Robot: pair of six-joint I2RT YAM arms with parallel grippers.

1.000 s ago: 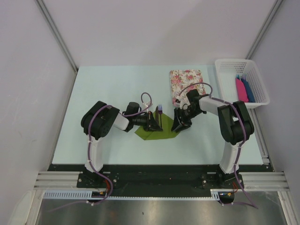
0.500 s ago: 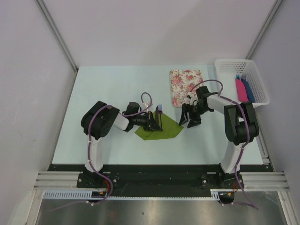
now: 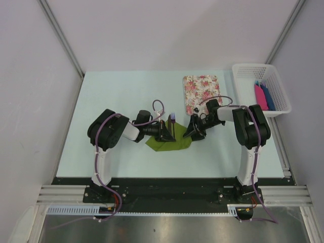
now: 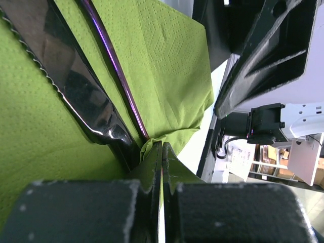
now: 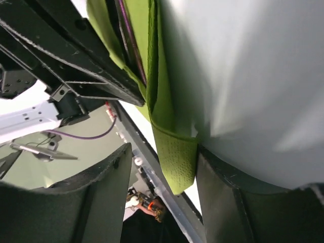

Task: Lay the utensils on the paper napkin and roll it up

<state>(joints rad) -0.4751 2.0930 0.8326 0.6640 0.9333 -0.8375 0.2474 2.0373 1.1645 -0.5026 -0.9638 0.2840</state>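
**A:** Why is everything crowded mid-frame when the table (image 3: 111,96) has bare room at upper left?

**B:** The work is there. The white basket (image 3: 253,66) sits upper right, well apart. The floral mat (image 3: 201,91) is nearer, just above the right arm, so that side is tight. The paper napkin (image 3: 169,143) lies centre.

**A:** And the arms?

**B:** The left gripper (image 3: 168,134) is clamped on a pinched fold of napkin, likely anchoring it. The right gripper (image 3: 191,133) is spread, with the napkin's edge between its fingers (image 5: 101,197) but unpinched. I'd guess it means to turn that flap over.

**A:** The utensils (image 4: 81,91)?

**B:** On the napkin beside the left jaws, fork tines past its upper edge.
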